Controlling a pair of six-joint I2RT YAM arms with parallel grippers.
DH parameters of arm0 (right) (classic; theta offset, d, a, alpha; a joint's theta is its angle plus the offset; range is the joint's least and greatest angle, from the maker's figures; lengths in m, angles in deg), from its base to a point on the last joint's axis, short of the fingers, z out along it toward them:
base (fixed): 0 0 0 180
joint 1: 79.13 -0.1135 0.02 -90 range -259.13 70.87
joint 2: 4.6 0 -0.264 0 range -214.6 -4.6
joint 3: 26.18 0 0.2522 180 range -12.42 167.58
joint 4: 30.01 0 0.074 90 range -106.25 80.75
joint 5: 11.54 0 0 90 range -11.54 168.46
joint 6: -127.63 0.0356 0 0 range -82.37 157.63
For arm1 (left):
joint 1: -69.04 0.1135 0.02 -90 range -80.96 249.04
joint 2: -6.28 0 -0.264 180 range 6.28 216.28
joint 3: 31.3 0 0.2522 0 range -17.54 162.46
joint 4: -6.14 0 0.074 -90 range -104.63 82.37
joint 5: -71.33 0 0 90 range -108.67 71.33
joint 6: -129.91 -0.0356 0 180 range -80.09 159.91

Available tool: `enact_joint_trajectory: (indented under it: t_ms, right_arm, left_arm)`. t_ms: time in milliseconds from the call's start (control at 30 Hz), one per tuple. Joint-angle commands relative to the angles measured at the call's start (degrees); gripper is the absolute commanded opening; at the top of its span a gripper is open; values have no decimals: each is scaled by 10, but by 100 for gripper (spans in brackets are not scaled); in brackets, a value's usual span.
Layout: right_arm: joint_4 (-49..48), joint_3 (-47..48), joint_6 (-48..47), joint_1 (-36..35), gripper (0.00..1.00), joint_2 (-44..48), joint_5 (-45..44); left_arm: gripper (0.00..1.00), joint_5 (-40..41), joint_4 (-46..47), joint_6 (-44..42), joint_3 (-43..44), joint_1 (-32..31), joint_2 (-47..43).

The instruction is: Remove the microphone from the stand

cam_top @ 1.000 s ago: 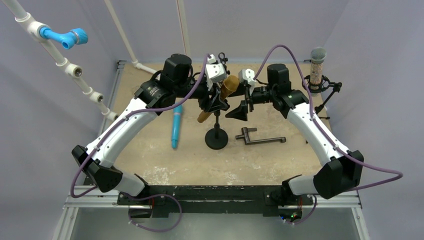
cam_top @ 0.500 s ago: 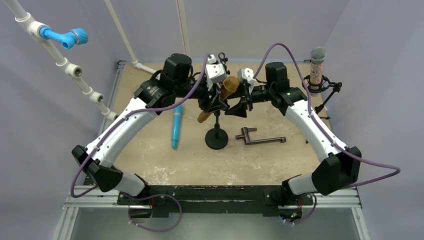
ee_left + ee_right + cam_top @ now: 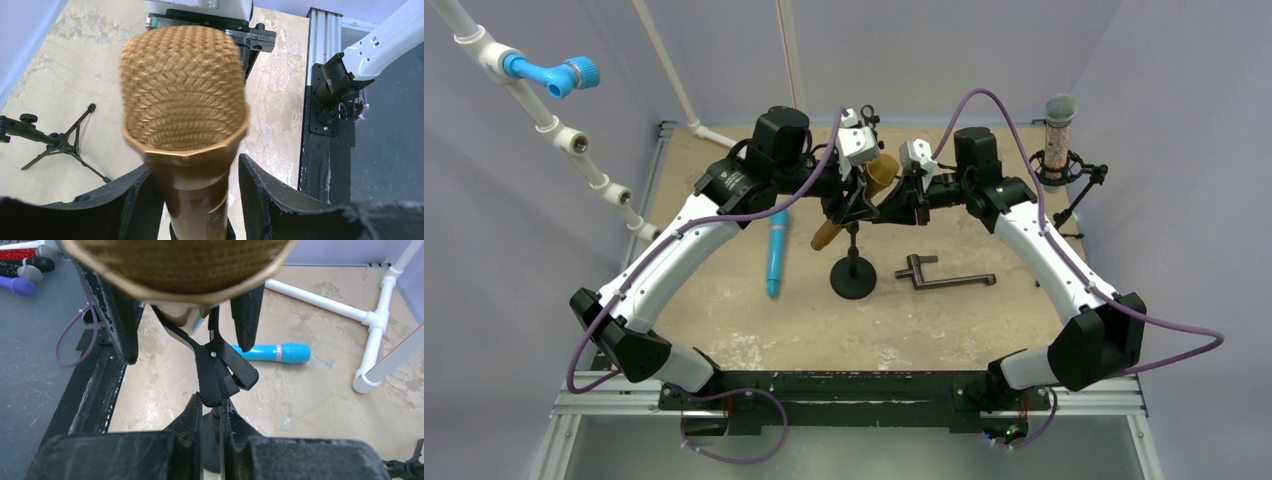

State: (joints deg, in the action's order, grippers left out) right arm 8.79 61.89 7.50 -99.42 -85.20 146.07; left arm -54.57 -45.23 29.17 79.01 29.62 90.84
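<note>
Microphone (image 3: 182,90) in left gripper (image 3: 192,172), on stand (image 3: 854,277)

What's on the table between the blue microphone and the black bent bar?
The stand's round base, seen in the top view, sits between the blue microphone and the black bar.

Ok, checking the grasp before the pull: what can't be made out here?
- Left wrist: whether the left fingers touch the mic; the bottom edge cuts it off.
- Right wrist: where the clip holds the mic; the mic's head covers it.
- Top: finger contact, too small.
</note>
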Motion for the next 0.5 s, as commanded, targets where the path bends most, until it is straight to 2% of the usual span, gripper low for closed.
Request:
enact_joint_trajectory:
  t_ms: [0, 100, 333, 467]
  right_arm:
    - [-50, -29, 14, 0, 0, 29, 7]
    - [-85, -45, 45, 0, 0, 39, -4]
    - [-74, -40, 48, 1, 2, 43, -21]
    - [-63, -36, 45, 0, 39, 45, -40]
  left_arm:
    - [51, -5, 8, -12, 18, -1, -6]
    - [50, -2, 8, -12, 14, -2, -8]
    - [48, -2, 11, -13, 8, -1, -13]
    - [45, -3, 11, -18, 8, -1, -14]
